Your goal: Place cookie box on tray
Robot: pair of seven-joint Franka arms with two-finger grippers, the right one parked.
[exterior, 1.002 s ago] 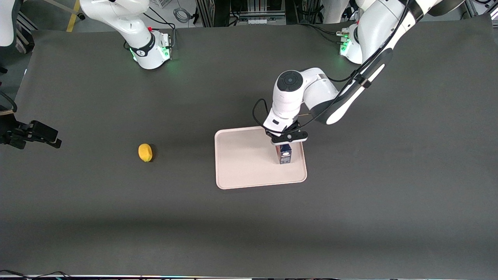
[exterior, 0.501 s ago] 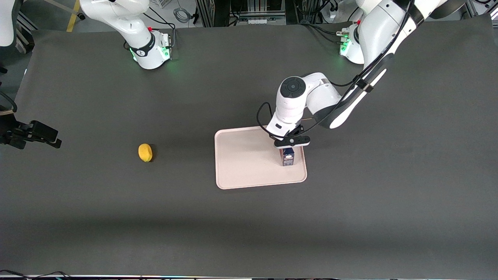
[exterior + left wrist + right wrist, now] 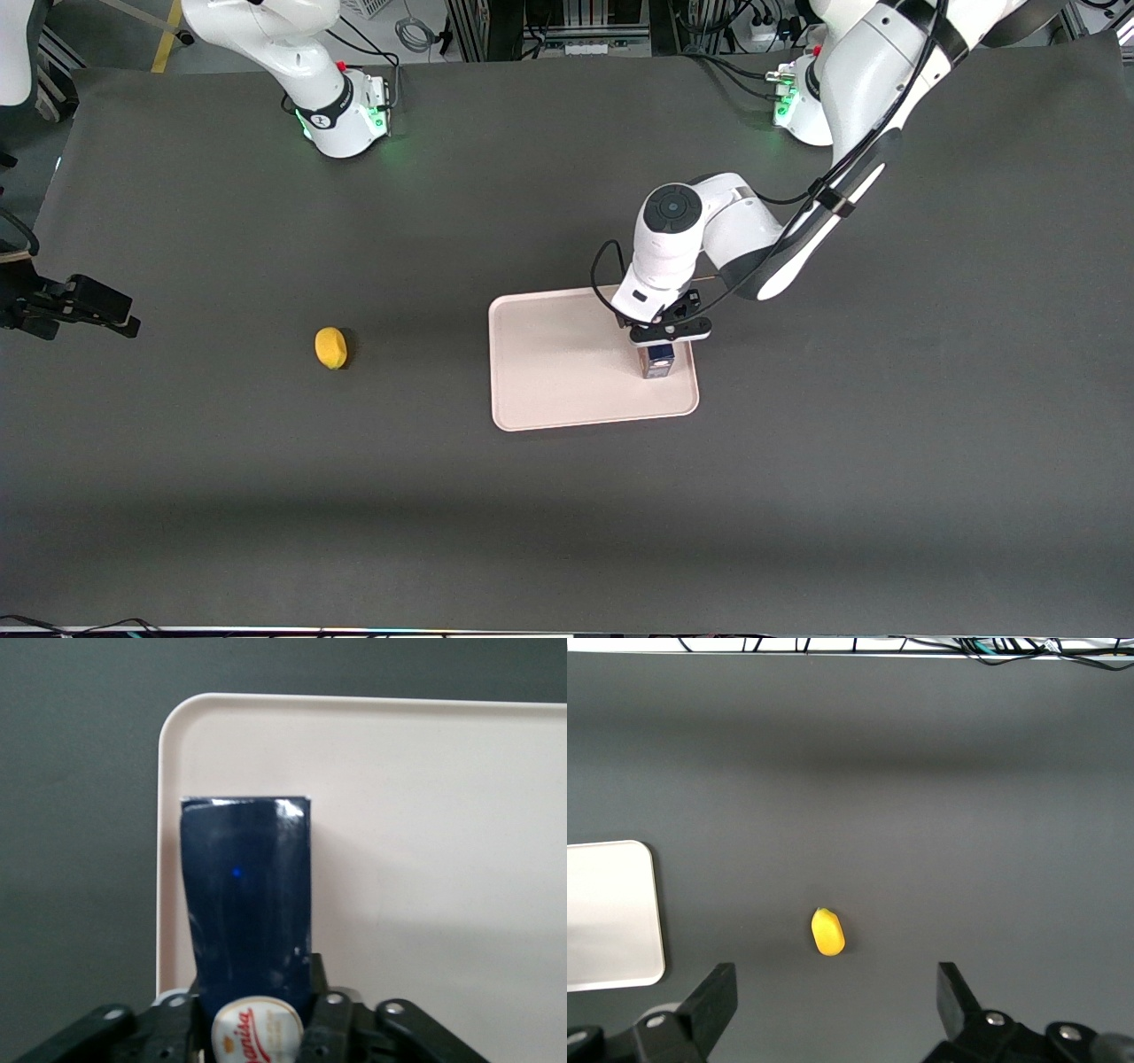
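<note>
The claw [image 3: 660, 341] grips the upright cookie box [image 3: 658, 362] at its top, over the pink tray [image 3: 567, 372], near the rim toward the working arm's end.

Lettering on the cookie box logo

In the left wrist view the cookie box [image 3: 246, 895], standing on the tray [image 3: 425, 815] beside its rim, held at its top end by the gripper [image 3: 252, 1014], bears a white round logo [image 3: 252, 1035] with red script, cut off, that reads about "anisa". No other writing is legible.
</note>
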